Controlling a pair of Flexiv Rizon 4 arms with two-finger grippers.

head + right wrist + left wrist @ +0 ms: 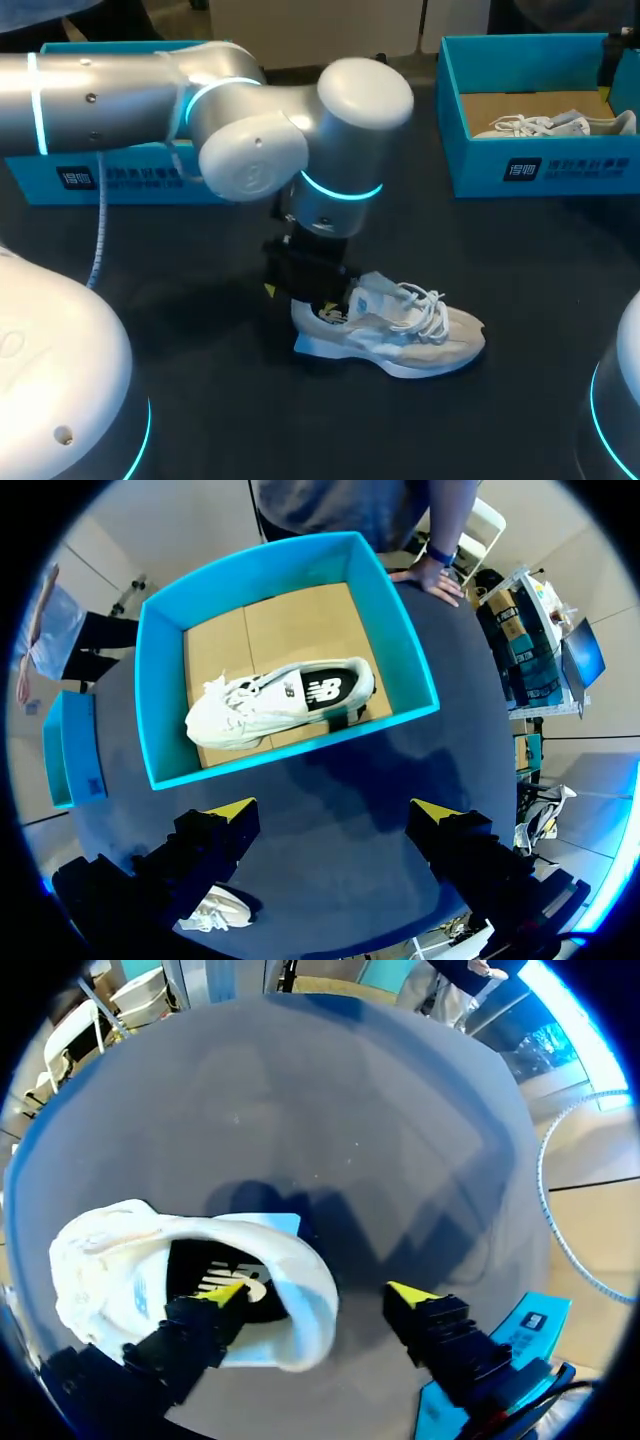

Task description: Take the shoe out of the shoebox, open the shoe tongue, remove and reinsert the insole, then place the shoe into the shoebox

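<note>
A white shoe point(400, 325) stands upright on the dark table, toe to the right. My left gripper point(300, 300) stands at its heel, open. In the left wrist view one fingertip point(225, 1295) is inside the shoe point(110, 1250) over the black insole point(215, 1275). The other fingertip point(405, 1295) hangs clear outside the heel, so the heel collar sits between the fingers, not clamped. My right gripper point(333, 810) is open and holds nothing, high over the table. The teal shoebox point(300, 750) lies ahead of it.
The shoebox point(520, 165) at the back right holds a second white shoe point(550, 125), also seen as the boxed shoe point(270, 700). Another teal shoebox point(120, 180) lies at the back left. A person's hand point(430, 575) rests on the table edge behind the box.
</note>
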